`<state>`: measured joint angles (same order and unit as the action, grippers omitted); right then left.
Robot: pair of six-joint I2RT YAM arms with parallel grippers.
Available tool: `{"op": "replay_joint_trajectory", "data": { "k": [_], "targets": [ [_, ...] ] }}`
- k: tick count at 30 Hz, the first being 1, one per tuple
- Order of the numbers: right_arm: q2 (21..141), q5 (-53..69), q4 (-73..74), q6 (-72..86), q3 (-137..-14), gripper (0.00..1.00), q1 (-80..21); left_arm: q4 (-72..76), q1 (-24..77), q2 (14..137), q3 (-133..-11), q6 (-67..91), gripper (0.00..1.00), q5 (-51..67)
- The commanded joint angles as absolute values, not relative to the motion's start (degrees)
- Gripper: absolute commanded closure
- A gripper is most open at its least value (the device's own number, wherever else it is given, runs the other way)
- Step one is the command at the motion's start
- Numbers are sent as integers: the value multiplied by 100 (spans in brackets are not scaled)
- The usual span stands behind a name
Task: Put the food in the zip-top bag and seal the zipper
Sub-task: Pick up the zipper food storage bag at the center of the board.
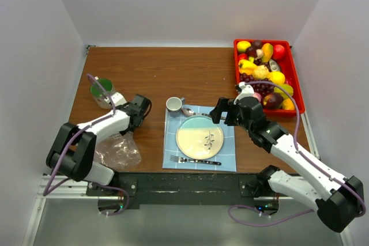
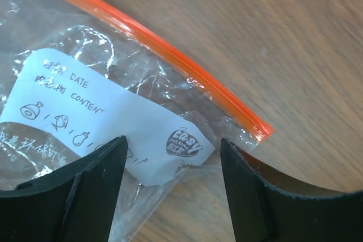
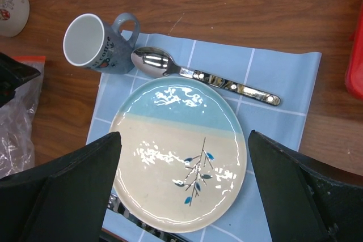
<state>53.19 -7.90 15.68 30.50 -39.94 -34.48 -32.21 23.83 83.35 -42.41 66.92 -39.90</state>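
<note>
The clear zip-top bag (image 1: 118,151) lies crumpled at the table's front left, under my left arm. In the left wrist view the bag (image 2: 113,100) shows a white label, and its orange-red zipper (image 2: 170,55) runs diagonally to the bag's corner. My left gripper (image 2: 170,196) is open, its fingers on either side of that corner just above the wood; in the top view it (image 1: 140,108) is at the bag's far end. The food (image 1: 262,73) is piled in a red tray (image 1: 293,64) at the back right. My right gripper (image 1: 219,110) is open and empty above a plate (image 3: 181,157).
A blue placemat (image 1: 228,159) at front centre holds the plate (image 1: 199,137), a fork (image 1: 193,160) and a spoon (image 1: 193,112). A mug (image 1: 174,104) lies beside it. A cup with a green lid (image 1: 102,91) stands at the left, beyond my left gripper.
</note>
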Motion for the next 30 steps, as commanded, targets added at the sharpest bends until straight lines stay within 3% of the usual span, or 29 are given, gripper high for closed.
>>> {"op": "replay_joint_trajectory", "data": {
  "k": [1,3,4,7,13,17,22,30],
  "targets": [
    [5133,-756,1477,3059,-3999,1,-3454,-2235,2566,8095,-4009,6022,39,-3867],
    [5124,-738,1433,3076,-3964,1,-3463,-2066,2584,8025,-3894,5959,49,-3788],
    [5141,-721,1407,3076,-3964,1,-3454,-1909,2584,8033,-3850,5881,73,-3753],
    [5212,-659,1397,3111,-3999,1,-3463,-1749,2663,7954,-3814,5679,100,-3604],
    [5247,-405,1249,3024,-4087,1,-3454,-1968,2918,7033,-4235,4784,100,-3507],
    [5492,-88,1020,3050,-4288,1,-3463,-1452,2953,5900,-4140,3764,100,-2449],
    [6019,-18,1318,3146,-5403,1,-3463,480,2988,4634,-3332,2542,100,-565],
    [7004,132,1995,3489,-7487,2,-3454,1011,3462,4622,-4453,1093,100,772]
  ]
}}
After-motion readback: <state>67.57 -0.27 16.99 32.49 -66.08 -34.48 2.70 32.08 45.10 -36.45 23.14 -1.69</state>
